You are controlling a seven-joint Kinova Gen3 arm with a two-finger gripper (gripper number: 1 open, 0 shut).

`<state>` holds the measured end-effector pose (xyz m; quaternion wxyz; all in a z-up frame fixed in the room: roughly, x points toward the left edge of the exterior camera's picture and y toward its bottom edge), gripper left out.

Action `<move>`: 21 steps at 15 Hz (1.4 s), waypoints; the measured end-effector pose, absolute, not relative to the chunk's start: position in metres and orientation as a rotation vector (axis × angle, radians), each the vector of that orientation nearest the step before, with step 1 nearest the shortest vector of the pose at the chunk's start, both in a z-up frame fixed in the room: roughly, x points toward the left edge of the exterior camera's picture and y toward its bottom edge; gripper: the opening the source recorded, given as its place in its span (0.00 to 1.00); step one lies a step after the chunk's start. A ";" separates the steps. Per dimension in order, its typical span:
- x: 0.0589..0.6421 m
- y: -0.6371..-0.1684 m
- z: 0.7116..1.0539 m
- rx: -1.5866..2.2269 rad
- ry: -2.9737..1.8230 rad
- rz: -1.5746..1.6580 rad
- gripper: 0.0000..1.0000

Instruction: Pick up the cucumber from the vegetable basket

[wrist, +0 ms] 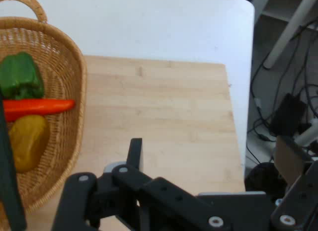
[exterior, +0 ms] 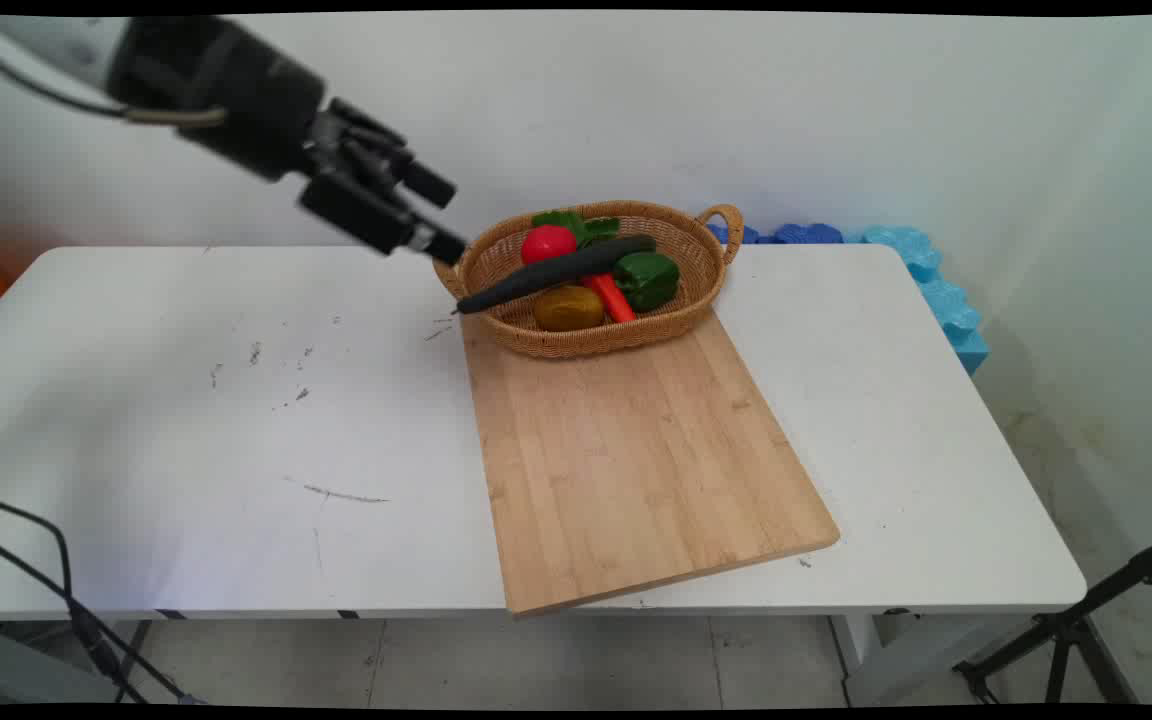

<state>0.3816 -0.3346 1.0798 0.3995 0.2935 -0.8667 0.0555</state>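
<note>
The gripper (exterior: 454,220) hangs in the air with its jaws spread wide and nothing between them. Just ahead of and below the jaws is the near rim of a wicker basket (exterior: 596,345). A long dark vegetable (exterior: 556,275) pokes over that rim. Beyond it in the basket lie a tomato (exterior: 548,243), a green pepper (exterior: 648,278), a carrot (exterior: 614,297) and a yellowish potato (exterior: 568,307). The cutting board (exterior: 636,460) beneath the basket is otherwise bare. In the hand view both fingers show, and the basket is cut off by the picture's left edge.
</note>
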 end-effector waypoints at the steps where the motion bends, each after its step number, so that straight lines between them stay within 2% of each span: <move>1: 0.374 -0.343 1.082 0.754 -2.196 0.151 1.00; 10: 0.327 -0.438 1.065 0.960 -2.233 0.278 1.00; 16: 0.309 -0.501 1.015 1.177 -2.266 0.333 1.00; 21: 0.302 -0.535 0.977 1.309 -2.284 0.350 1.00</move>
